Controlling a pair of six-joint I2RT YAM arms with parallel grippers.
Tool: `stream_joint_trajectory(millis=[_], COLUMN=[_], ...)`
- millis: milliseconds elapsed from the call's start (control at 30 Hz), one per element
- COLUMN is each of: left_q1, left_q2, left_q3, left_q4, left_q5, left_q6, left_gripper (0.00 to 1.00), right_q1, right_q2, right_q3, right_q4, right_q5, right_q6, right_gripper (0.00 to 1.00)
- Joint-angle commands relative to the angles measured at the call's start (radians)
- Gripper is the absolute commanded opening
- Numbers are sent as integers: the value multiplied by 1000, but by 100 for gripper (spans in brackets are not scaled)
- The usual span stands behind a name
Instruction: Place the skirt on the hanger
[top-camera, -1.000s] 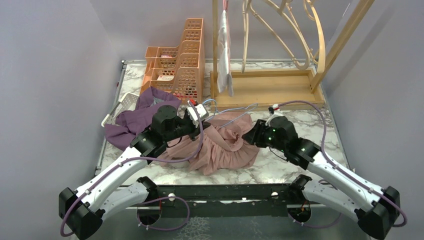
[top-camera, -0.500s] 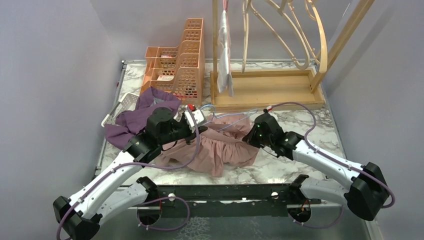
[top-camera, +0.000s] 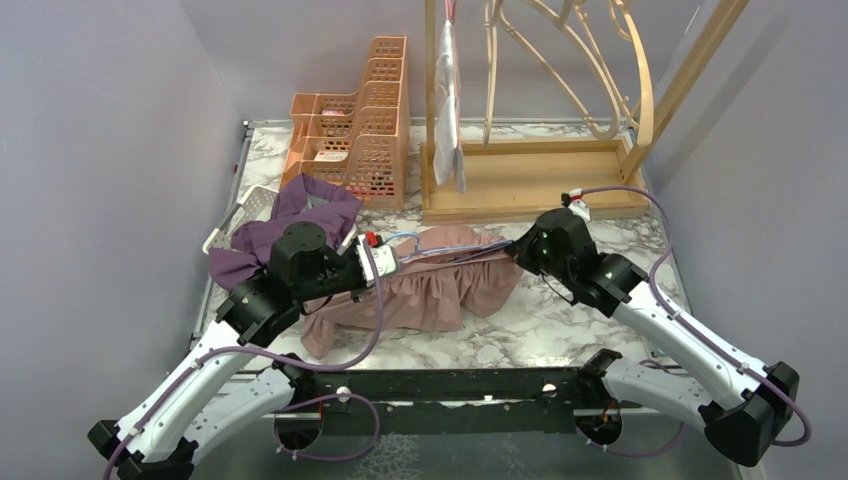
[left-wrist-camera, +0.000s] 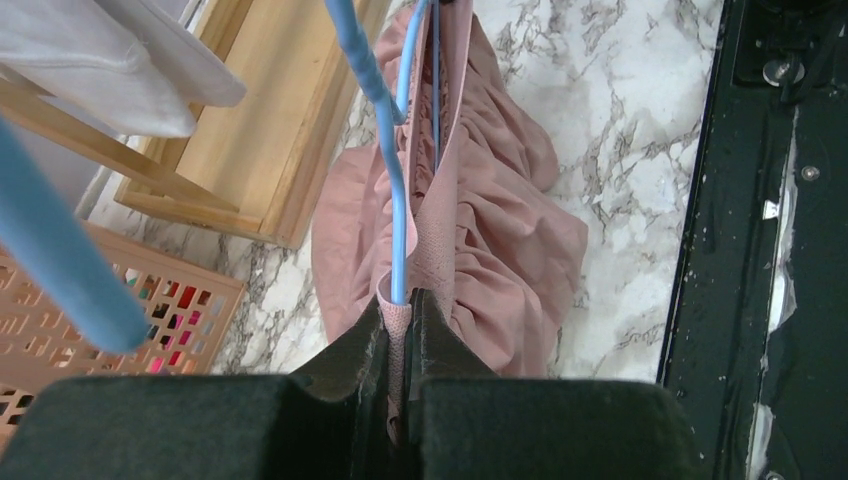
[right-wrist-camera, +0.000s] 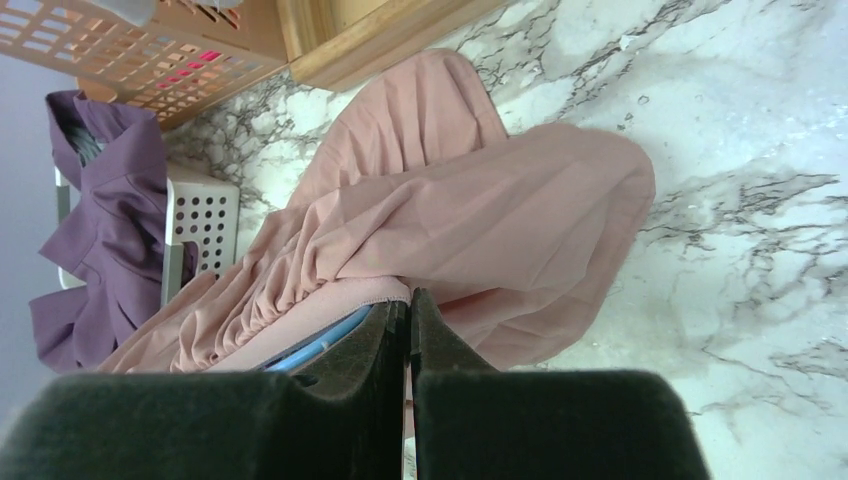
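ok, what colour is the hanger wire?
Light blue. The hanger shows best in the left wrist view, lying along the pink skirt at its waistband.

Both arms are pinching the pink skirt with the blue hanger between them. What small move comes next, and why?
Probably open the right jaws, while the left ones still hold the waistband. The left jaws and right jaws are shut on the skirt at its waistband, the hanger runs along it, yet most of the fabric lies bunched on the table.
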Motion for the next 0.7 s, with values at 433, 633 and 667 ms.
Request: stream_joint_trajectory(millis=[433, 633, 667], left_q1=[3, 4, 3], left_q2=[99, 192, 204], left_q3=[112, 150, 154], left_q4=[-244, -186, -171], left_q5=[-98, 10, 31], left_q6=[111, 31, 19], left_gripper=[0, 0, 0], right_q1=[-32, -32, -33], right_q2=[37, 15, 17], right_q3=[153, 154, 156], right_q4=[-187, 15, 34], right_q5=[139, -301, -359], right_q6=[-243, -446, -452], right_gripper=[10, 3, 2])
